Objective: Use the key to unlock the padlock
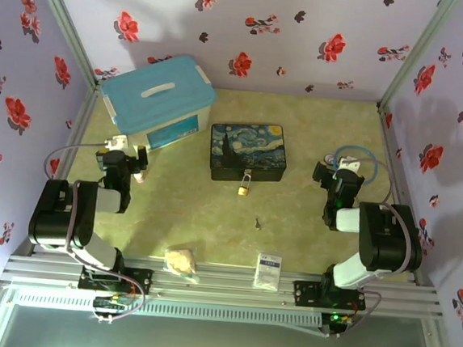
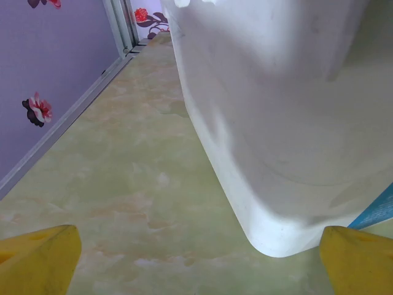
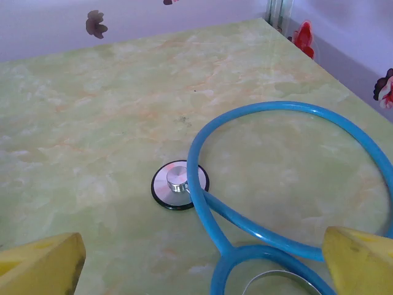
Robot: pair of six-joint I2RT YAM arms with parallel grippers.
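The small brass padlock (image 1: 245, 188) with its thin silver shackle lies on the table just in front of the dark-blue starry-night tin (image 1: 246, 151). The tiny dark key (image 1: 257, 222) lies on the table a little nearer and to the right of it. My left gripper (image 1: 124, 161) hovers far left, beside the blue-lidded box, open, with its yellow fingertips (image 2: 43, 258) wide apart over bare table. My right gripper (image 1: 338, 176) is at the right, open above a blue stethoscope; its fingertips (image 3: 362, 261) hold nothing.
A white storage box with a blue lid (image 1: 158, 98) stands back left, its wall (image 2: 276, 123) close to the left gripper. The blue stethoscope (image 3: 202, 184) lies under the right gripper. A tan lump (image 1: 180, 260) and a white packet (image 1: 268, 268) sit near the front edge.
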